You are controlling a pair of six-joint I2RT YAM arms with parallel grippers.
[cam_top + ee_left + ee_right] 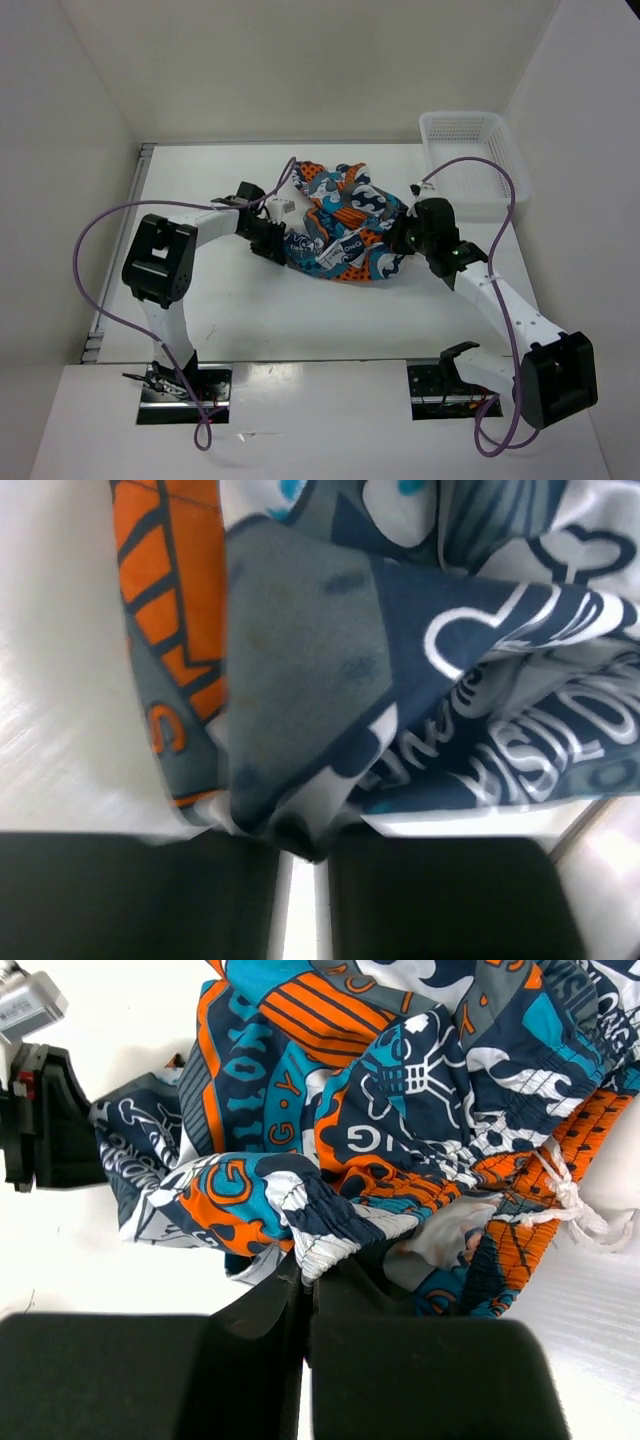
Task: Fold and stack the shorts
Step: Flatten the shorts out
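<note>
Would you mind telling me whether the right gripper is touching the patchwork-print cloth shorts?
Touching. The right wrist view shows the right gripper pinched shut on a bunched white-and-navy fold of the patchwork-print cloth shorts.

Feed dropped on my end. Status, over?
Left gripper and right gripper both shut on the patchwork-print cloth shorts. Shorts bunched, unfolded, between the arms. White mesh plastic basket far right, apart from them.

A matte white rectangular desk (300, 310) sits boxed in by plain white walls at the back (300, 60), left (50, 150) and right (590, 120). A grey metal rail (138, 180) runs along the desk's left edge. The light is even, with soft glare near the front.
</note>
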